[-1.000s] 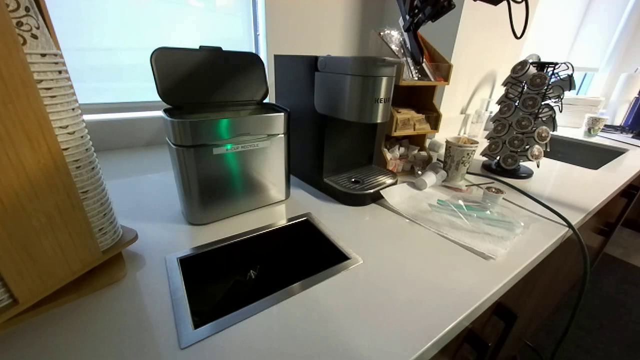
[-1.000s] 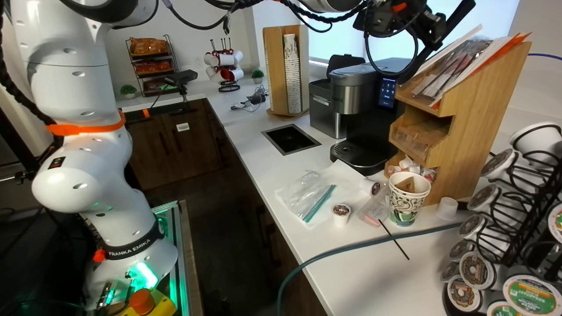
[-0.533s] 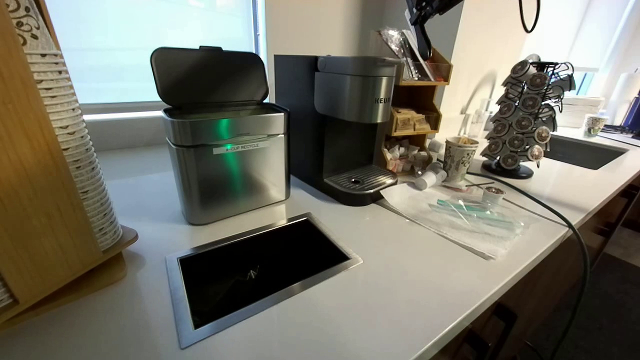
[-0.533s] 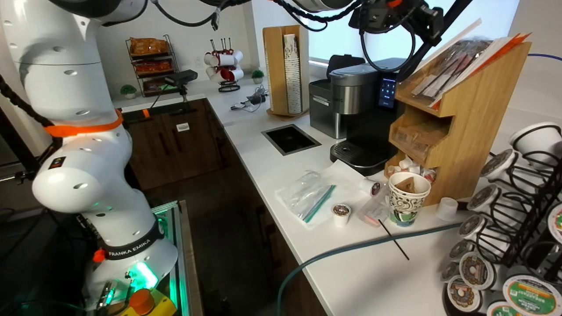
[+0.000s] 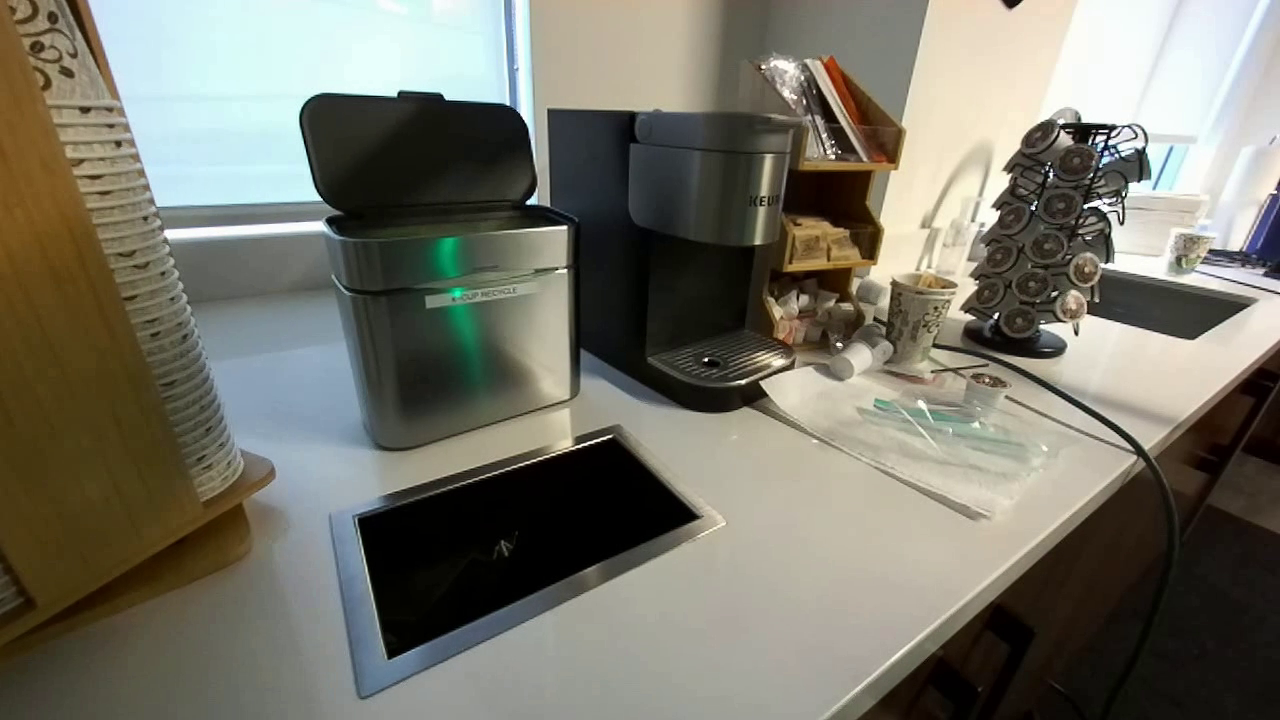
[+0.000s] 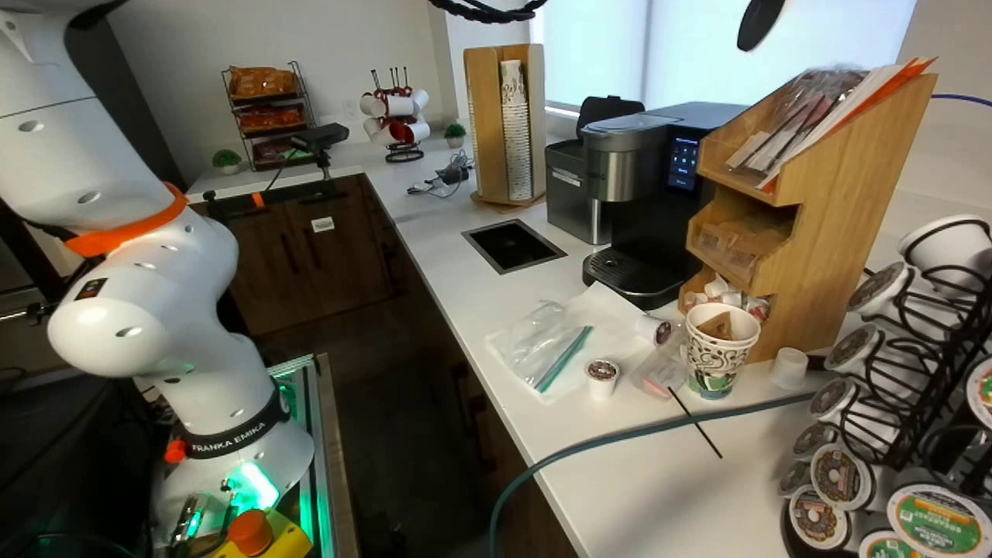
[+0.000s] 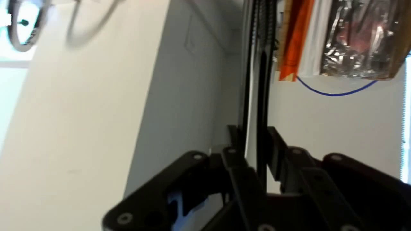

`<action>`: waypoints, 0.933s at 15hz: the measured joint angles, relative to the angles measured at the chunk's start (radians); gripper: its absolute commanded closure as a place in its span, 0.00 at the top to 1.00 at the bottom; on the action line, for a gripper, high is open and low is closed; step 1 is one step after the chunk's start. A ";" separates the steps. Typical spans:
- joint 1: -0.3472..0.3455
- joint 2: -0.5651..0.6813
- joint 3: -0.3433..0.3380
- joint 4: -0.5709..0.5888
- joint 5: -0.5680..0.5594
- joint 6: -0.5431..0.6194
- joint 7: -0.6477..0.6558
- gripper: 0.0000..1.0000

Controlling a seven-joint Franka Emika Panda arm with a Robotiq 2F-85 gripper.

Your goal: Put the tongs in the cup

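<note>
One arm (image 6: 139, 287) stands at the left of an exterior view, beyond the front edge of the worktop (image 6: 651, 496); its upper part leaves the picture at the top. Rightward, a bag (image 6: 542, 349) lies just in from that edge, then a pod (image 6: 601, 380) beside it, with the coffee maker (image 6: 632, 194) set toward the back edge. Next comes the cup (image 6: 719, 360), patterned and upright, probably the target: it stands well in from the front edge, near the wooden rack (image 6: 860, 225), a brown sachet (image 6: 717, 325) in its mouth. Further right and higher, a dark end (image 6: 760, 23), probably of the tongs (image 7: 262, 89), shows at the top of the picture. The gripper (image 7: 253, 131) itself is out of frame there, but the wrist view has it clamped on the tongs, which run long beyond it, up off the worktop. Last comes the pod tower (image 6: 880, 395), furthest right.

So the carry looks to be in hand: pick-up done, insertion not begun. The next move likely calls for bringing the tongs over the cup, pointing one end down and lowering them beside the sachet, then letting go. Tongs this long may tip a light cup, so a slow, near-upright entry seems wise.
</note>
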 measured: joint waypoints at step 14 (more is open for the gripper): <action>-0.053 -0.186 0.127 -0.141 -0.215 -0.213 0.204 0.06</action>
